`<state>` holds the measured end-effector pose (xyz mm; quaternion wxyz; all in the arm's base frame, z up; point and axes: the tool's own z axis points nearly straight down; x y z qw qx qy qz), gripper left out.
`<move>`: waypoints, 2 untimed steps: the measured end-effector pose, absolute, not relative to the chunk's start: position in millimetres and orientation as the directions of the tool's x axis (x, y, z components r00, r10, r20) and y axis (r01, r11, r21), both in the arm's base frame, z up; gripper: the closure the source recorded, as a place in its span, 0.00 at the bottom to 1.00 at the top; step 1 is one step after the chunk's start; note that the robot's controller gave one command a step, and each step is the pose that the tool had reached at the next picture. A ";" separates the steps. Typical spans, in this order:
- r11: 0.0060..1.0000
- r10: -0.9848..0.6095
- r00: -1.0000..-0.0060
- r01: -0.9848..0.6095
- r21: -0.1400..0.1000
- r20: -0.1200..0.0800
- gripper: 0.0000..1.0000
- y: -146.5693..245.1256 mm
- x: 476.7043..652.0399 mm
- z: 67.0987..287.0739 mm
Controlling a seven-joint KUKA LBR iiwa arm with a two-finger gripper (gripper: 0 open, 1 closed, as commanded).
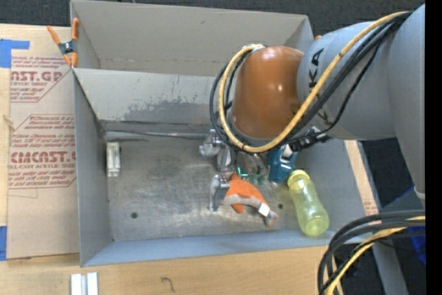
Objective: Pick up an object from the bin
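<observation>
My gripper [218, 169] hangs low over the middle of the bin floor, under the arm's orange dome. Its two metal fingers stand apart, one toward the bin's back [213, 146] and one toward the front [220, 191], and nothing shows between them, so it is open. An orange tool with a grey tip [246, 198] lies on the floor right against the front finger, on its right side. A blue object [280, 166] is partly hidden behind the dome. A yellow-green plastic bottle [308, 204] lies to the right of the orange tool.
A small clear block [112, 157] lies by the bin's left wall, far from the gripper. The arm and its cables cover the bin's right back part. Bare floor spreads left of the gripper.
</observation>
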<state>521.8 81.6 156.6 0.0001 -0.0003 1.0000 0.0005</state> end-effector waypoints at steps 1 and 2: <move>0.997 -0.071 -0.997 -0.072 0.003 -0.005 0.00 65.3 521.1 144.5; 0.978 -0.207 -0.978 -0.207 -0.001 -0.009 0.00 13.9 553.1 90.3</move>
